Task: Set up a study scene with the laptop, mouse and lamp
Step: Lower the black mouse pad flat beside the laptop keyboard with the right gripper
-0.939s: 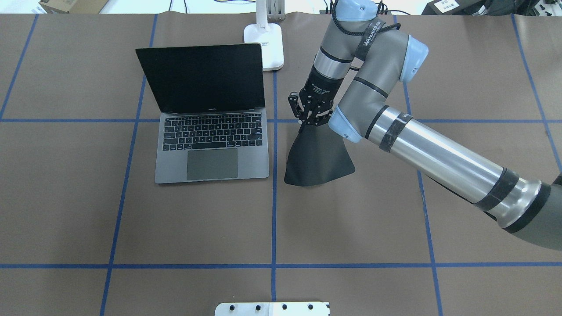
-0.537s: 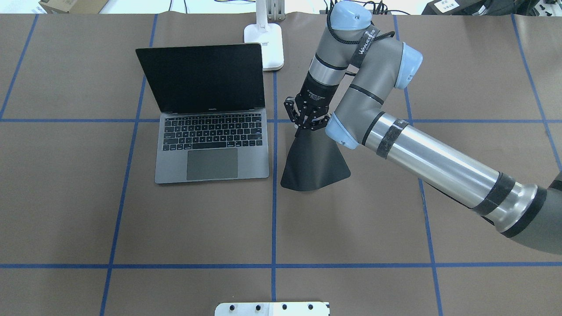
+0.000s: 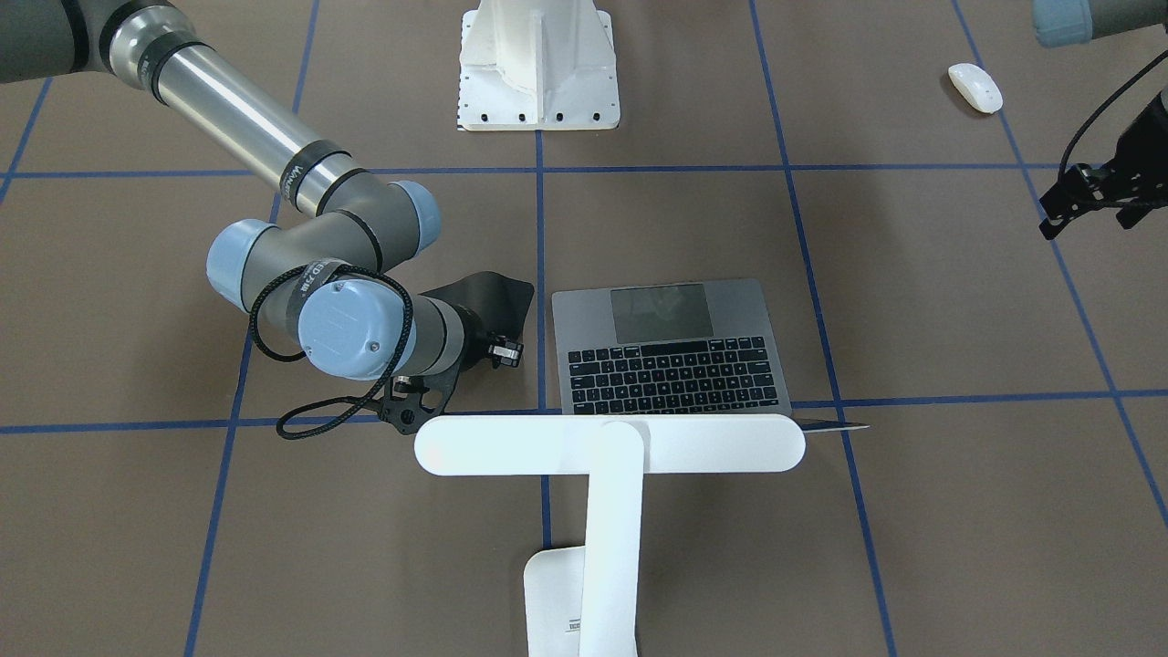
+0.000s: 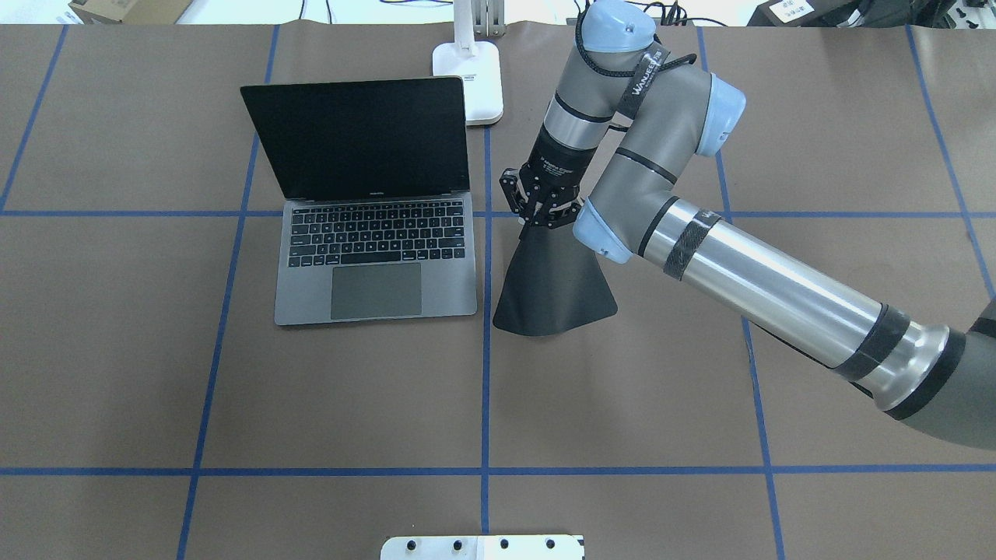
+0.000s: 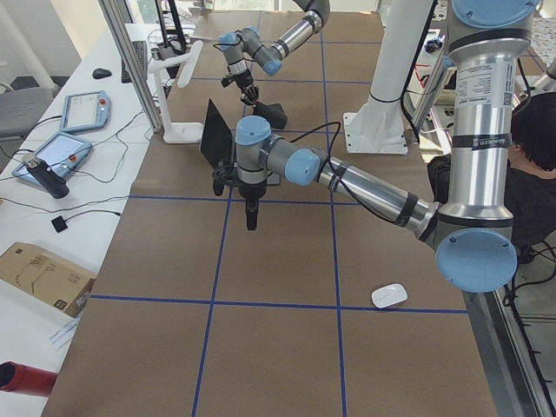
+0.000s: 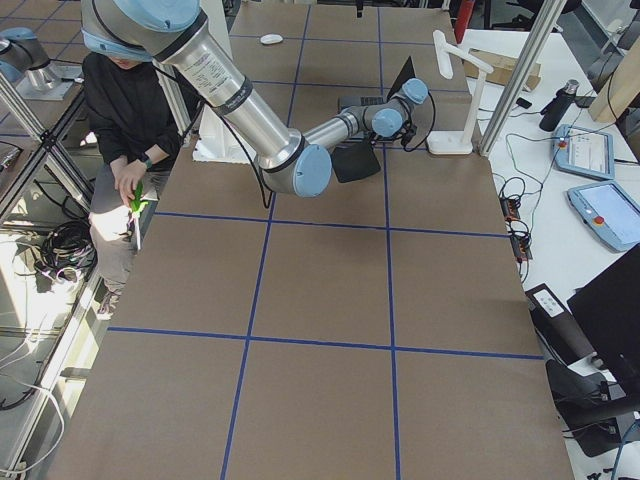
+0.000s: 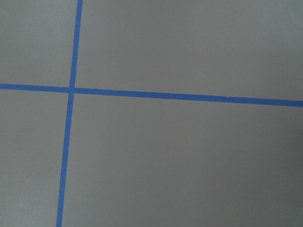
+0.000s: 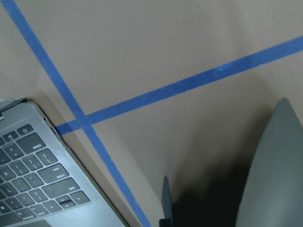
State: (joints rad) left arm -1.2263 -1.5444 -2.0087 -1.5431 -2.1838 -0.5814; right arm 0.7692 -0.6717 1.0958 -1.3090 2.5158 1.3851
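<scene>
The laptop [image 4: 373, 257] stands open left of the table's centre line, its dark screen facing the robot. Behind it, the white lamp [image 3: 610, 443] holds its bar over the laptop's back edge, with the lamp base [image 4: 471, 78] at the far edge. My right gripper [image 4: 541, 214] is shut on one end of a black mat [image 4: 552, 288], which hangs fanned out just right of the laptop. The mouse [image 3: 975, 88] lies far off on the robot's left side. My left gripper [image 3: 1086, 214] hovers above bare table beyond the mouse; it is open.
A white bolted pedestal [image 3: 538, 64] stands at the robot's edge of the table. Blue tape lines [image 4: 485, 389] grid the brown surface. Beside the table a person [image 6: 125, 130] sits next to the near arm's base. Tablets and cables lie on a side bench [image 5: 65, 148].
My right arm has carried the black mat a little to the left, closer to the laptop's side. Laptop and lamp have not moved.
</scene>
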